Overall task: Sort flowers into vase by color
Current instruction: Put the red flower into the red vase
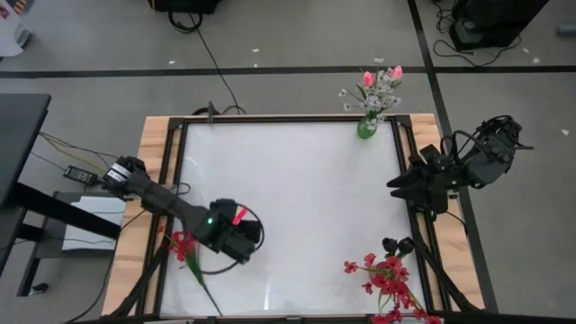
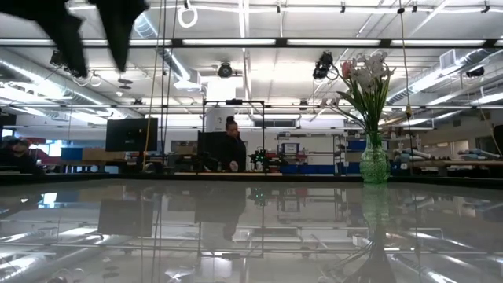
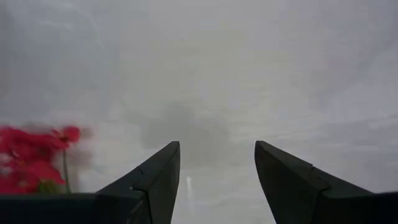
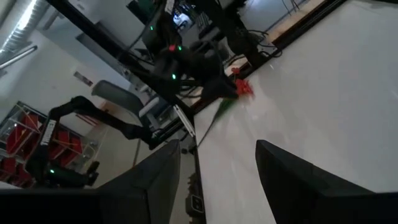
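Flowers sit in three spots on the white table (image 1: 297, 207), and neither tool holds any of them. The left tool (image 1: 256, 232) hangs low over the near-left part of the table with its two dark fingers (image 3: 158, 177) spread apart and nothing between them; bare table surface shows in the gap in the left wrist view. Just beside this tool, toward the table's left edge, lies a red flower (image 1: 184, 245) with its green stem running toward the near edge, and the same red blooms (image 3: 31, 162) show at the side of the left wrist view, apart from the fingers. The right tool (image 1: 394, 184) is raised at the right edge of the table, pointing inward over the surface, its fingers (image 4: 155, 177) also held apart and empty. Near the front-right corner lies a loose cluster of red flowers (image 1: 389, 279) with small dark buds (image 1: 398, 244) at its far side. At the far edge, toward the right, a green glass vase (image 1: 366, 128) stands upright holding pale white sprays (image 1: 385, 90) and pink tulip buds (image 1: 395, 72); in the low view the vase (image 2: 374, 161) rises with the stems fanning out of its mouth. Beyond the table a person (image 2: 233, 145) stands in the room.
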Robot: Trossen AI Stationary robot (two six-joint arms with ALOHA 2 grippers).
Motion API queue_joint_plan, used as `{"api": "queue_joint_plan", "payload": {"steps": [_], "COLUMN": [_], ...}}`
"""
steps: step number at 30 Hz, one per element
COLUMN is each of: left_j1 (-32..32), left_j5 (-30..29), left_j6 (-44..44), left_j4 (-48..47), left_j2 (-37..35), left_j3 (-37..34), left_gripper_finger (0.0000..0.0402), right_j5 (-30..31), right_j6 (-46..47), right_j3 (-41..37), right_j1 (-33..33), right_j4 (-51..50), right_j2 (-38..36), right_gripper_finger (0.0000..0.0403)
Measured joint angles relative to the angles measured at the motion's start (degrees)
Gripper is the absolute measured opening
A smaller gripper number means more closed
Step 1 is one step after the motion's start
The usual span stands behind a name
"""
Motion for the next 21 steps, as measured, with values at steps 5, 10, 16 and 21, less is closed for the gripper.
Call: {"api": "queue_joint_plan", "payload": {"steps": [5, 10, 16, 21], "left_j1": [-3.81, -8.89, -17.06, -20.49], "left_j5": [7.34, 17.09, 22.22, 23.42], "left_j6": [-8.03, -10.18, -12.51, -12.78], "left_j4": [6.80, 10.91, 10.41, 12.89], "left_j2": [0.00, -0.02, 0.16, 0.42], "left_j3": [-7.80, -9.49, -10.22, -15.10], "left_gripper_finger": [0.0213, 0.0213, 0.0213, 0.0213], "right_j5": [-1.14, -1.70, -1.70, -1.46], "right_j6": [0.17, 0.20, -0.04, -1.40], "right_j3": [0.00, 0.00, 0.00, 0.00], "right_j1": [-0.97, -1.81, -2.61, -3.51], "right_j4": [0.00, 0.00, -0.38, -0.44], "right_j2": [0.00, 0.00, 0.00, 0.00], "right_gripper_finger": [0.0217, 0.0217, 0.0217, 0.0217]}}
